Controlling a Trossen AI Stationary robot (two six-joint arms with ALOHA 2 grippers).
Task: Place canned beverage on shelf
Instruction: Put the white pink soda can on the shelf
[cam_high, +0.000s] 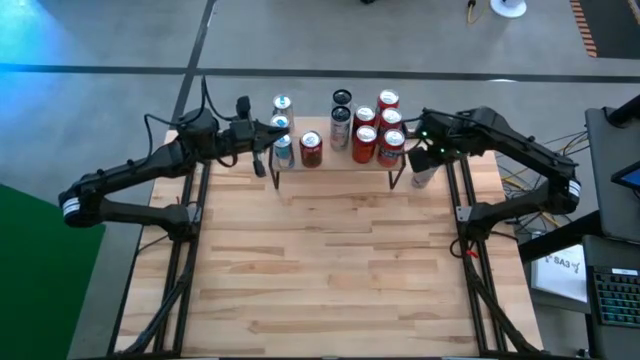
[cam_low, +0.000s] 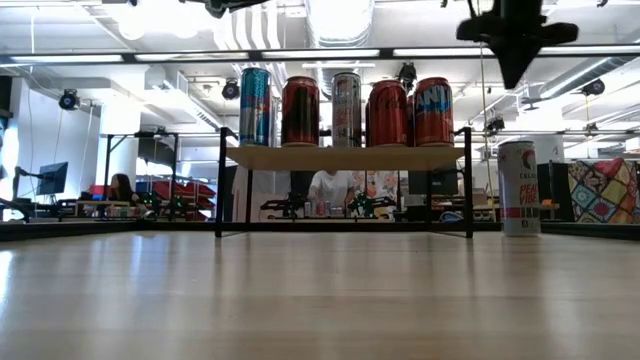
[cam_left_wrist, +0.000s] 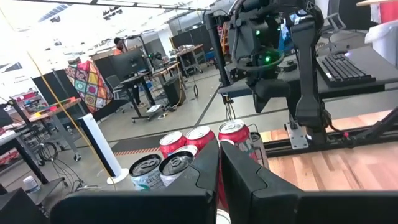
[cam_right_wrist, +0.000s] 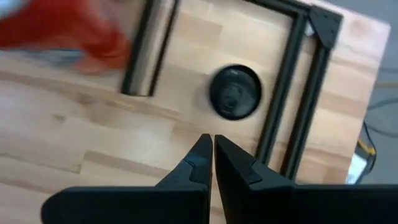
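Observation:
The shelf (cam_low: 340, 157) stands at the table's far middle on thin black legs, with several cans (cam_low: 345, 108) upright on its plank top. One white can with red print (cam_low: 518, 187) stands upright on the table just right of the shelf; its dark top (cam_right_wrist: 234, 92) shows in the right wrist view. My right gripper (cam_low: 515, 75) hangs shut above this can, pointing down, well clear of it. My left gripper (cam_left_wrist: 219, 165) is shut and level, above the shelf's left end (cam_high: 258, 155), higher than the can tops.
Black frame rails (cam_high: 462, 200) run along both sides of the wooden table (cam_high: 330, 270). The shelf's right leg (cam_right_wrist: 149, 50) stands close to the white can. A desk with a keyboard (cam_high: 615, 295) lies beyond the right edge. A person (cam_low: 325, 190) sits in the room behind.

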